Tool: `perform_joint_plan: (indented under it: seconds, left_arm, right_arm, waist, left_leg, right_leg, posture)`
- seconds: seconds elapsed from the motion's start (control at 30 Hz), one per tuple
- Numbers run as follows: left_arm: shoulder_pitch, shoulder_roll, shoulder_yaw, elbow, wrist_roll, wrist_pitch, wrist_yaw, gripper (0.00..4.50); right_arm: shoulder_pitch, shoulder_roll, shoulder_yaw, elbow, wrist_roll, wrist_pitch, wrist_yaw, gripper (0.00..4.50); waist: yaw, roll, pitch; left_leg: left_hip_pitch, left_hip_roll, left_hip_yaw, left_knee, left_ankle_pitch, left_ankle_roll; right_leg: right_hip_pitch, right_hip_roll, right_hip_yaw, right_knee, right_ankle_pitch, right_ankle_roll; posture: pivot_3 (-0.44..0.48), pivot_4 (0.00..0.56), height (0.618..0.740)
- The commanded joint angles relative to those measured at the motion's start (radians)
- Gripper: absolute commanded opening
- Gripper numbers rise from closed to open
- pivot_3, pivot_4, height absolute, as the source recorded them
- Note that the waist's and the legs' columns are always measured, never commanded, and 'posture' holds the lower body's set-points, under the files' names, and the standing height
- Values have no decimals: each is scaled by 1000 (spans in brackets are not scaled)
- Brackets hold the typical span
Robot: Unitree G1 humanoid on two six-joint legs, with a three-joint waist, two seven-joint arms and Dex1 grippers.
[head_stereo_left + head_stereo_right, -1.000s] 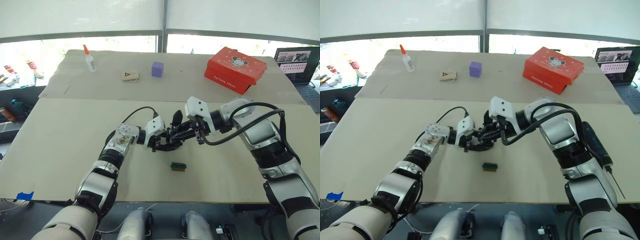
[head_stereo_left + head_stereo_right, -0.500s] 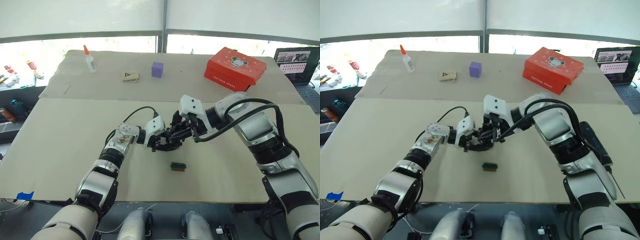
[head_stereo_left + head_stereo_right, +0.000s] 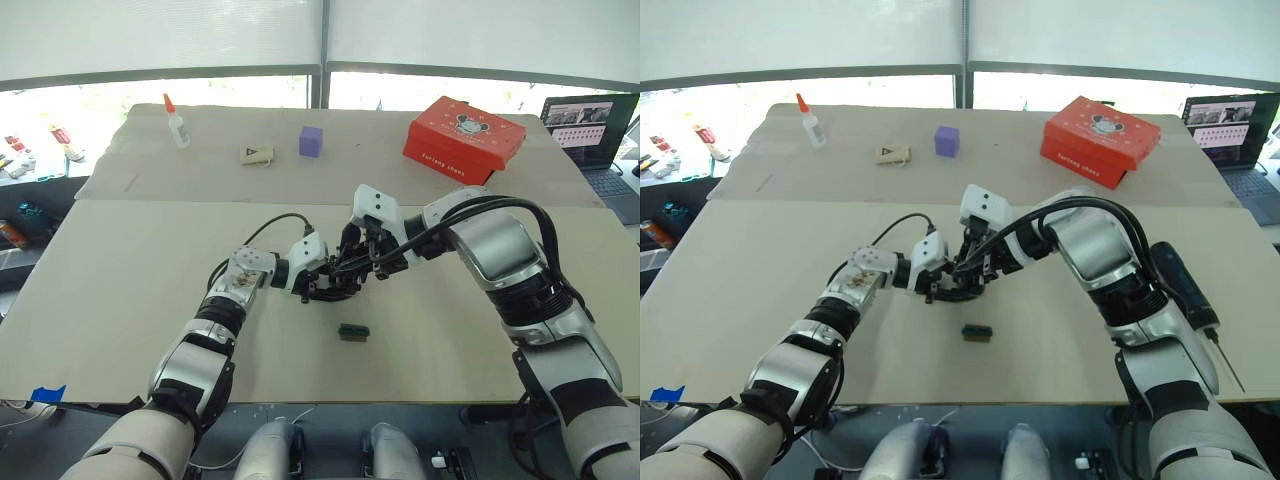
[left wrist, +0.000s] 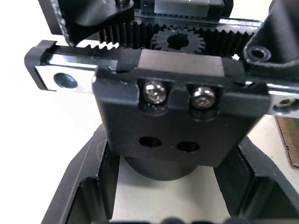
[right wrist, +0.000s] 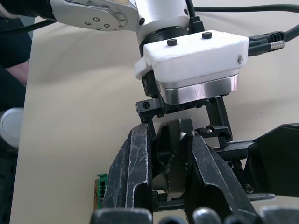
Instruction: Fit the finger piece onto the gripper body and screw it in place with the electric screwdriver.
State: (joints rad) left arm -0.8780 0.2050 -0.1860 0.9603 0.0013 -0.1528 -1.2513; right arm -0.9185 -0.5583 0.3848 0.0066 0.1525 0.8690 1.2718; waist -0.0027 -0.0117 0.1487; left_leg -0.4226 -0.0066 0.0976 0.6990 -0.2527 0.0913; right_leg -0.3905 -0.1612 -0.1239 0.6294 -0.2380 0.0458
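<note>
The gripper body (image 4: 173, 98) is a black assembly with a toothed rack, a pinion and a block with two screws. My left gripper (image 3: 325, 287) is shut on its round base at the middle of the table. My right gripper (image 3: 357, 262) meets it from the right, shut on the finger piece (image 5: 174, 149), a black wedge between its two fingers (image 5: 135, 172). The piece's tip sits against the gripper body's frame; I cannot tell how it is seated. The electric screwdriver (image 3: 1181, 286) lies at the table's right side, partly hidden behind my right arm, its thin bit pointing toward the front edge.
A small green-topped block (image 3: 352, 331) lies just in front of the two grippers. On the far table stand a red box (image 3: 464, 138), a purple cube (image 3: 311, 141), a tan card (image 3: 258, 154) and a glue bottle (image 3: 176, 118). A laptop (image 3: 590, 125) sits far right.
My right gripper has turned a little with the finger piece, staying at the gripper body. The left gripper has stayed where it was.
</note>
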Motion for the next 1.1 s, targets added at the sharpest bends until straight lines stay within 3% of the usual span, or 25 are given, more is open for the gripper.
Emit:
perform_joint_plan:
  seconds: [0.03, 0.13, 0.23, 0.5, 0.83, 0.97, 1.1]
  left_arm:
    - [-8, -11, 11, -10, -14, -3, 8, 2289]
    - [-7, -9, 11, -10, -14, -3, 6, 2289]
    - [-6, -9, 10, -12, -15, -3, 5, 2289]
    - [-1, -4, 8, -21, -15, 2, 3, 2290]
    - [-4, -3, 13, -19, -15, 2, 10, 2289]
    - [-6, -2, 15, -15, -14, -1, 11, 2289]
    - [-8, -4, 17, -11, -13, -2, 12, 2289]
  right_arm:
    - [74, -43, 70, 51, -73, -67, -52, 409]
    - [95, -70, 97, 83, -109, -248, -15, 409]
    - [86, -62, 105, 109, -94, -273, 12, 409]
    - [35, -5, 125, 148, -56, -134, 42, 409]
    - [77, -10, 77, 29, -47, 81, -80, 409]
    - [99, -31, 77, 10, -57, 79, -100, 409]
    - [83, -32, 89, 79, -81, -42, -76, 409]
  waist:
    - [2, 0, 0]
    - [2, 0, 0]
    - [2, 0, 0]
    - [-2, 0, -1]
    - [-3, 0, -2]
    - [-2, 0, -2]
    - [-3, 0, -2]
  left_leg:
    - [0, 0, 0, 0, 0, 0]
    - [1, 0, 0, 0, 0, 0]
    - [2, 0, 0, 0, 0, 0]
    - [4, 0, 0, 0, 0, 0]
    - [3, 1, 0, -2, 0, 0]
    - [3, 1, 0, -2, 0, -1]
    - [3, 0, 0, -3, 0, 0]
  right_leg:
    - [0, 0, 0, 0, 0, 0]
    - [1, 0, 0, 0, 0, 0]
    - [2, 0, 0, 0, 0, 0]
    - [2, 0, 0, 0, 0, 0]
    - [1, -1, 0, 0, 0, 0]
    - [1, -1, 0, -1, 0, 0]
    - [1, -1, 0, -1, 0, 0]
  posture:
    - [0, 150, 740]
    - [0, 150, 740]
    - [0, 150, 740]
    - [0, 150, 740]
    - [0, 150, 740]
    - [0, 150, 740]
    - [0, 150, 740]
